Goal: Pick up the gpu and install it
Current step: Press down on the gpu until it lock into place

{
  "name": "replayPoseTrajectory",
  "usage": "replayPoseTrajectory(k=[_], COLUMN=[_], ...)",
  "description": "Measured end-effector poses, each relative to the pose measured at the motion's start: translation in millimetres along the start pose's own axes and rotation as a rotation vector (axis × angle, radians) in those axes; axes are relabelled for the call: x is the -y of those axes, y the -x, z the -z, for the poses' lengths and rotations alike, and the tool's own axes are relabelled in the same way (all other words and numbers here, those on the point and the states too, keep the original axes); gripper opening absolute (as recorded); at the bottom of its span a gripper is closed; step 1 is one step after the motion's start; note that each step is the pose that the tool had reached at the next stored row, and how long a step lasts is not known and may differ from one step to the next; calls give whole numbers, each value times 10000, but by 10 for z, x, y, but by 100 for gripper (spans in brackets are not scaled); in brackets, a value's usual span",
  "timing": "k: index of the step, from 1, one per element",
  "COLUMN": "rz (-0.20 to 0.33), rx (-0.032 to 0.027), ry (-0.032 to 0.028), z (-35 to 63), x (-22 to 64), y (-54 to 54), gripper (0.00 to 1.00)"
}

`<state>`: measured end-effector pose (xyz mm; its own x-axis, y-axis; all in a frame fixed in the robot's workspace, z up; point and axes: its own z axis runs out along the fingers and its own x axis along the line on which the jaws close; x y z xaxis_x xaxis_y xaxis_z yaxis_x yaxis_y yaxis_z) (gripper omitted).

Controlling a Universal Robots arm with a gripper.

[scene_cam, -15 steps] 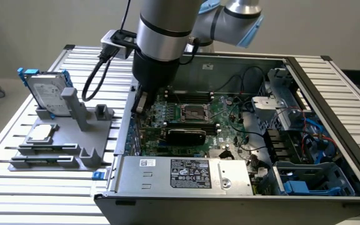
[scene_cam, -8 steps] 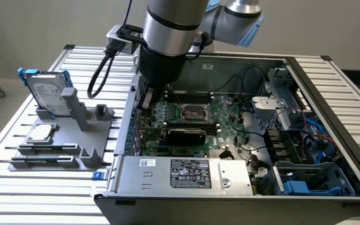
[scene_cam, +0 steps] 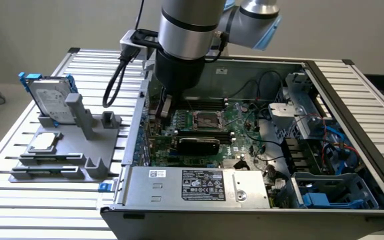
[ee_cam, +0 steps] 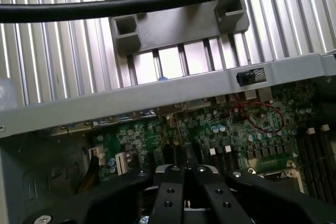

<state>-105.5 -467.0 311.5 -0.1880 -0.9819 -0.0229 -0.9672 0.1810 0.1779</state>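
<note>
Slatted metal bench, open computer case. Gripper closed, over motherboard; nothing held. Risk: descending arm could snag loose red wire.

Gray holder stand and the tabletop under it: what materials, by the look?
Holder stand: probably plastic, perhaps 3D-printed; uniform matte gray, blocky molded shapes, no shine. Tabletop: looks like aluminum slats; silvery ribbed strips catching light with a brushed sheen.
</note>
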Motion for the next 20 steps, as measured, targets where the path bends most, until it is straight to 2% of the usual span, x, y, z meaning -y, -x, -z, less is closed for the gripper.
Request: replayPoseTrajectory(k=[3, 5, 17, 18, 20], rz=[89, 150, 576, 597, 614], rx=[47, 71, 177, 188, 196], ry=[-322, -497, -1379, -1417, -1420], z=[2, 5, 34, 34, 35], x=[13, 24, 65, 65, 65], y=[2, 5, 14, 14, 14], gripper=[11, 11, 11, 11, 11])
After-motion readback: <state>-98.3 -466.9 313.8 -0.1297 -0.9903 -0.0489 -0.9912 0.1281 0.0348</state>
